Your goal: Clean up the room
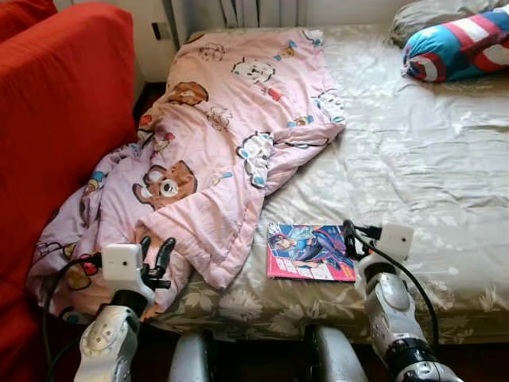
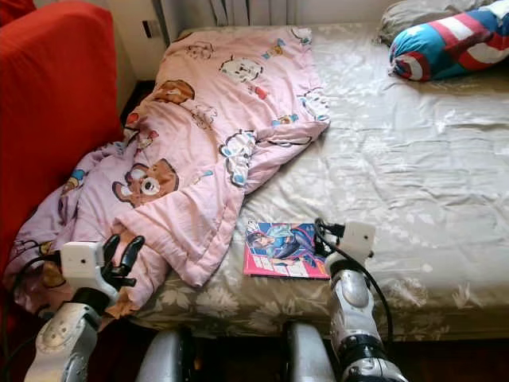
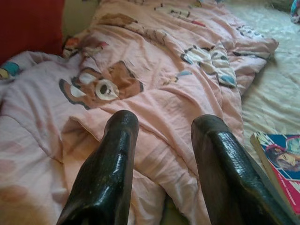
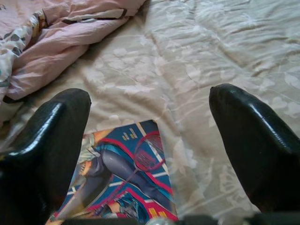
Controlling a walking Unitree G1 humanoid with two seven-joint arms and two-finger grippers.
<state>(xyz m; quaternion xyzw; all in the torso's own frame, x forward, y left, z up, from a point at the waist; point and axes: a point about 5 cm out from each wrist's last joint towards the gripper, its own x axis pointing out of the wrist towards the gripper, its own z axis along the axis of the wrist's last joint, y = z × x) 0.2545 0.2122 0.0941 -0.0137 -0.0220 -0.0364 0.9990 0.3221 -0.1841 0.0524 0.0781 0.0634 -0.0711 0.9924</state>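
Observation:
A pink cartoon-print blanket (image 1: 223, 143) lies crumpled across the left half of the bed, and its lower end hangs over the front edge. A colourful magazine (image 1: 310, 252) lies flat on the sheet near the front edge, to the right of the blanket. My left gripper (image 1: 157, 243) hovers open just above the blanket's hanging corner (image 3: 164, 70), with nothing between its fingers. My right gripper (image 1: 350, 237) is open at the magazine's right edge. In the right wrist view its two fingers (image 4: 61, 122) straddle the magazine's far corner (image 4: 126, 178) without touching it.
The bed's grey floral sheet (image 1: 413, 159) is bare on the right. A blue, red and white striped pillow (image 1: 457, 44) and a grey pillow (image 1: 429, 12) lie at the back right. A red sofa (image 1: 56, 119) stands close along the bed's left side.

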